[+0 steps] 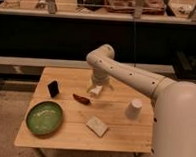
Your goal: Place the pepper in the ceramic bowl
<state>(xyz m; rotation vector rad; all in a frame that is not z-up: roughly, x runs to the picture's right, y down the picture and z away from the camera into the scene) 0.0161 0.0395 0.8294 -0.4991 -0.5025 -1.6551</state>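
one gripper [99, 85] hangs over the far middle of the table [119, 130], pointing down, well above the white bottle [94, 92]. gripper and bottle are both pale and run together, so i cannot tell whether it is open or closed. the pepper [80, 98] lies flat on the table just left of and a little nearer than the bottle, apart from the gripper.

above the gripper the wrist rises to a rounded bend, the highest part of the arm [134, 77]. from there the arm slopes down to the right and nearer, into the robot's wide white body [178, 128]. the body fills the near right corner and is cut off by the right and bottom edges.

the bowl [44, 119] sits at the near left of the table, well apart from the pepper, with nothing in it. a black block [53, 88] stands at the far left, between bowl and far edge. a white cup [133, 109] stands on the right, close to the robot's body. a flat pale packet [97, 126] lies near the front, in the middle. its markings are too blurred to make out.
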